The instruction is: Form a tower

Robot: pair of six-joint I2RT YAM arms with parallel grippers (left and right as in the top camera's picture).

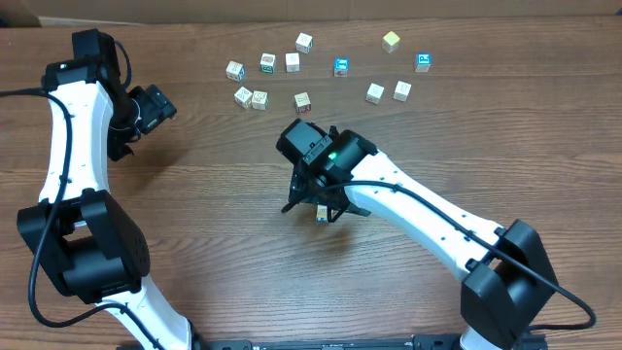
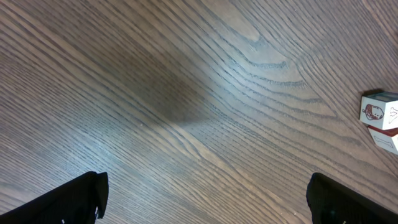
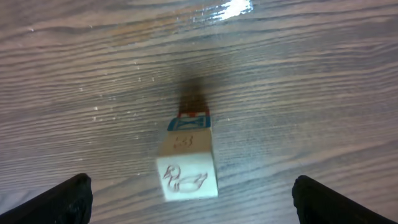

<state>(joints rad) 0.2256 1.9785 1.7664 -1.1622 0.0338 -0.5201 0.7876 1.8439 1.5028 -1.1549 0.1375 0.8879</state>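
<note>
pale tower (image 3: 186,163) with duck outline, brown woodgrain table (image 3: 311,87)

Top-down overhead, close wrists; tower (image 3: 186,168) shared

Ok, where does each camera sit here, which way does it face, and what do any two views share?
Overhead: fixed above the table, looking straight down; both arms, left gripper and right gripper show, loose cubes on the far side.
Left wrist: on the left arm, facing down at bare wood; its open fingertips in the bottom corners.
Right wrist: on the right arm, looking down on the tower, open fingertips either side.
Shared: overhead and right wrist both show the tower.
</note>
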